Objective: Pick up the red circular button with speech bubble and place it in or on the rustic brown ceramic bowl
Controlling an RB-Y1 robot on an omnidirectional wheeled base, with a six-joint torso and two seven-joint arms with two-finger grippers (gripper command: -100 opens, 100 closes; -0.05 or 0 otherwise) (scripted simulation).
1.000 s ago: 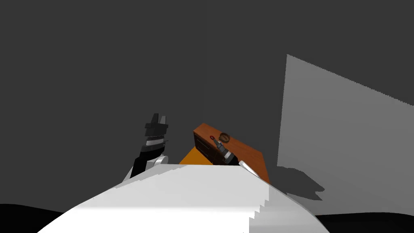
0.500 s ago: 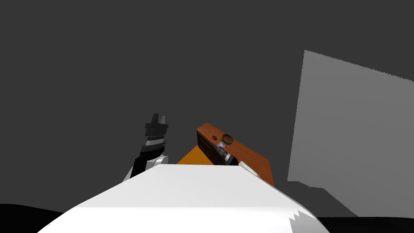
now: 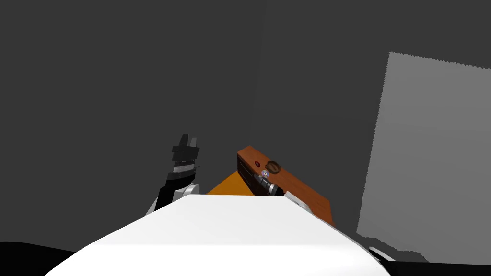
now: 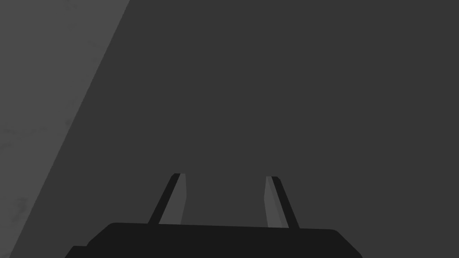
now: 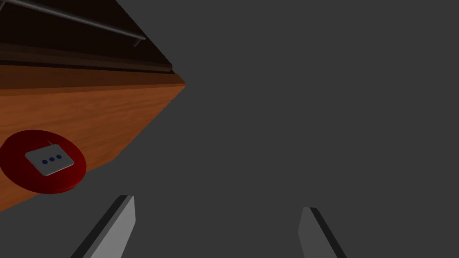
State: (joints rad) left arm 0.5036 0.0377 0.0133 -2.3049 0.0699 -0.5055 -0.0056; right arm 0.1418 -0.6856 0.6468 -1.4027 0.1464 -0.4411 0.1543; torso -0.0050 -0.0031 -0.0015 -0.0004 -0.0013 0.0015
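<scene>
A small red round button (image 3: 258, 164) lies on the brown wooden cabinet top (image 3: 297, 184), near its far corner. Its white speech bubble with three dots shows in the right wrist view (image 5: 43, 161). The brown bowl (image 3: 273, 166) sits just beside it on the same top. My right gripper (image 3: 262, 175) hovers over the cabinet's front edge, close to the button, open with nothing between its fingers (image 5: 115, 226); the button lies off to one side of them. My left gripper (image 3: 188, 141) is raised to the left, open (image 4: 225, 198) and empty.
The cabinet front (image 5: 67, 40) is dark with a thin bar handle (image 5: 80, 20). An orange surface (image 3: 227, 186) lies below the cabinet's near side. Grey walls stand behind, a lighter panel (image 3: 431, 153) to the right.
The whole head view has swung, so the cabinet and light panel sit further right. My right gripper has pulled back from over the button toward the cabinet's front edge.
</scene>
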